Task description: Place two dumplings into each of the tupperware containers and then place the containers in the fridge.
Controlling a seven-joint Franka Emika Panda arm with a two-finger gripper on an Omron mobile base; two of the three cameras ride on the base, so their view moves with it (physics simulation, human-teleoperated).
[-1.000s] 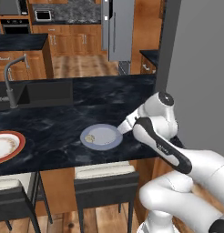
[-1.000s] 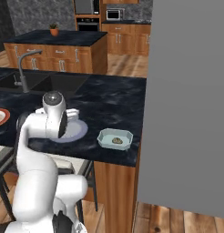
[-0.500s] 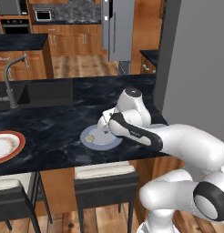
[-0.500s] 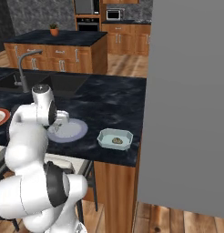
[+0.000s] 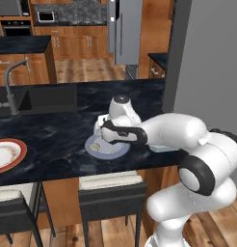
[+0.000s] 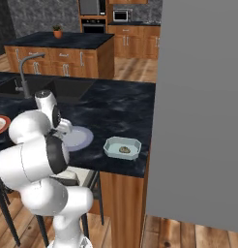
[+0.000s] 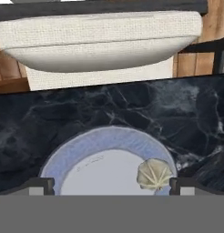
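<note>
A round, shallow blue-grey plate point(image 5: 113, 149) point(image 6: 78, 137) point(image 7: 93, 152) lies on the dark counter with one beige dumpling point(image 5: 95, 146) point(image 7: 154, 174) on it. My gripper point(image 5: 100, 133) point(image 7: 111, 185) hangs open just above this plate, and the dumpling sits close inside the right fingertip point(image 7: 181, 184). Nothing is held between the fingers. A rectangular pale blue-grey tupperware container point(image 6: 122, 147) stands to the right near the counter's end, with one dumpling point(image 6: 124, 150) inside. A grey steel fridge point(image 5: 124, 30) with long handles stands far at the back.
A red-rimmed plate point(image 5: 6, 154) lies at the counter's left end. Behind it are the sink point(image 5: 41, 99) and faucet point(image 5: 12, 89). A tall grey panel point(image 6: 200, 111) rises right of the counter. A cushioned stool point(image 7: 100, 41) point(image 5: 111, 185) stands below the counter's front edge.
The arm has swung left from the right side of the round plate to over it, and the hand now points down at the dumpling. The jaws stayed open.
</note>
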